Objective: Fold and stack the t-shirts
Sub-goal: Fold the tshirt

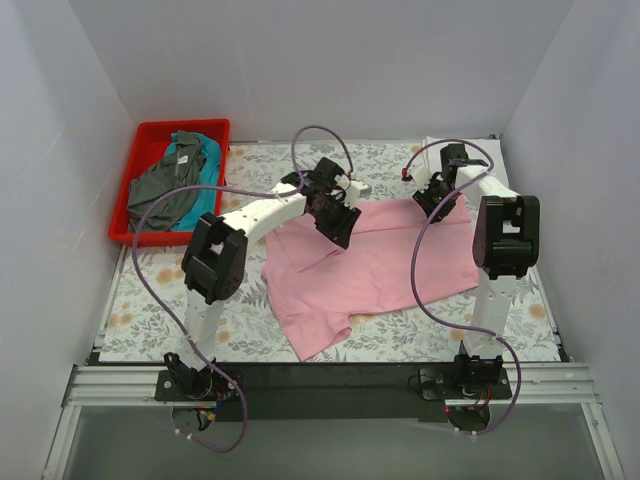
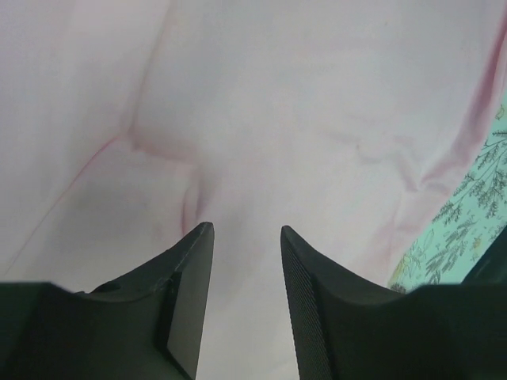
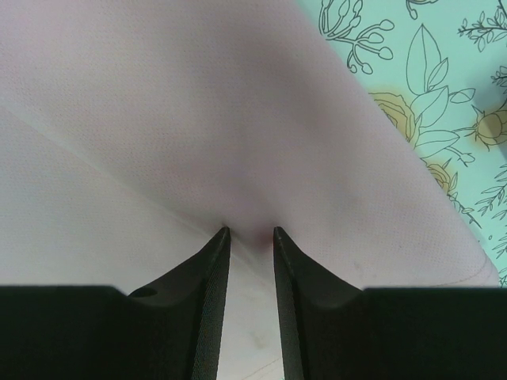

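A light pink t-shirt lies spread on the floral tablecloth at mid table, one sleeve pointing toward the near edge. My left gripper hangs low over its upper left part. In the left wrist view its jaws stand apart over smooth pink cloth, with nothing caught between them. At the shirt's far right edge is my right gripper. Its fingers stand slightly apart over the pink cloth. A dark grey t-shirt and a teal one lie crumpled in the bin.
The red plastic bin stands at the back left corner against the wall. White walls close in the table on three sides. Bare tablecloth shows to the right of the right gripper and along the table's near left.
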{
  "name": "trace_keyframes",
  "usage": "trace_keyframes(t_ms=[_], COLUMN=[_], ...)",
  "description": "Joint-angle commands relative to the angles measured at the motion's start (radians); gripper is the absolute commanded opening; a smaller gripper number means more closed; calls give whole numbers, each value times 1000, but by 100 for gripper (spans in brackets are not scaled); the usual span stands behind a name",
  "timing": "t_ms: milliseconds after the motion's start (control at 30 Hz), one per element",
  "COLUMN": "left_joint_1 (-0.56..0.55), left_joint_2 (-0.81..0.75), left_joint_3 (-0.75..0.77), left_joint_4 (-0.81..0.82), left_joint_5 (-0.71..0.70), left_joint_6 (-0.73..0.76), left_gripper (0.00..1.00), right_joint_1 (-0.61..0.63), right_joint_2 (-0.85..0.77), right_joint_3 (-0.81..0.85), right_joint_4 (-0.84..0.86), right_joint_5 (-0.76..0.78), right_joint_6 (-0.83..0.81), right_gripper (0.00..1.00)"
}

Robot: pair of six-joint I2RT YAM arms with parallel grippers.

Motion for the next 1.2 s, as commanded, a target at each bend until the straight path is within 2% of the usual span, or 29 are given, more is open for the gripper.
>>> trace_keyframes(t_ms=[0, 167, 400, 600, 767, 900, 1000, 1167], left_joint_1=[123, 295, 387, 450, 495, 506, 510, 510], left_joint_2=[-191, -209, -143, -56, 73, 145, 170, 79], left_joint_3=[-76, -180, -243, -228, -95, 23, 118, 201], left_joint_4=[0, 15, 67, 86, 61, 55, 26, -49], left_joint_5=[1, -4, -55, -95, -136, -141, -87, 82], left_joint_6=[-45, -59, -88, -90, -62, -42, -36, 15], left_gripper=[36, 33, 32, 29, 29, 29, 30, 42], right_joint_1=[-1, -1, -4, -9, -7, -7, -7, -6], right_joint_2=[-45, -108, -99, -74, -42, 25, 91, -6], right_joint_3=[16, 13, -20, -32, -38, 29, 118, 134], right_joint_4=[-11, -26, -25, -25, -23, -22, -25, -63], right_joint_5=[-23, -48, 7, 38, 6, -3, -13, -101], right_joint_6=[-2, 5, -1, -1, 28, 59, 91, 97], right_gripper=[34, 35, 34, 34, 34, 34, 34, 41])
